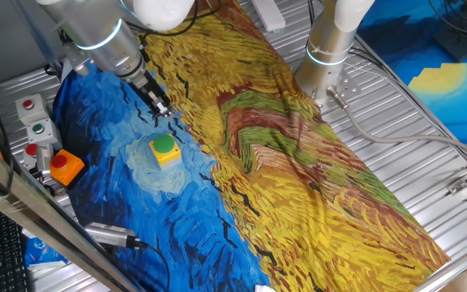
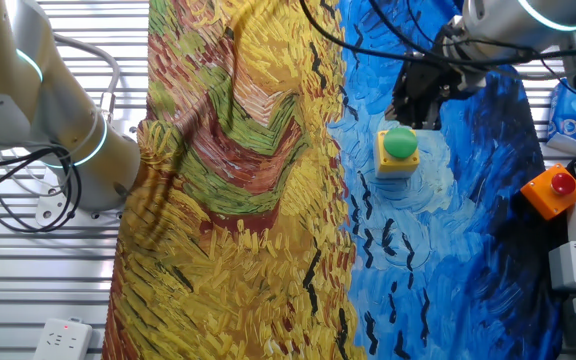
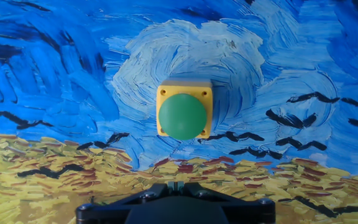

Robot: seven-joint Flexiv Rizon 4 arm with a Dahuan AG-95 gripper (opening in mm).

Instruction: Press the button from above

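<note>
The button, a round green cap [image 1: 163,145] on a small yellow box, stands on the blue part of the painted cloth. It also shows in the other fixed view [image 2: 400,142] and at the middle of the hand view [image 3: 182,116]. My gripper [image 1: 160,109] hangs in the air above the cloth, a little to the yellow side of the button and not touching it; it also shows in the other fixed view [image 2: 415,112]. In the hand view the fingertips [image 3: 176,184] sit at the bottom edge, pressed together with nothing between them.
A red button on an orange box [image 1: 63,165] lies at the cloth's edge, beside grey boxes [image 1: 35,123] with small red and green buttons. A second arm's base [image 1: 329,50] stands at the far side. A metal cylinder with a cable [image 1: 110,235] lies near the front.
</note>
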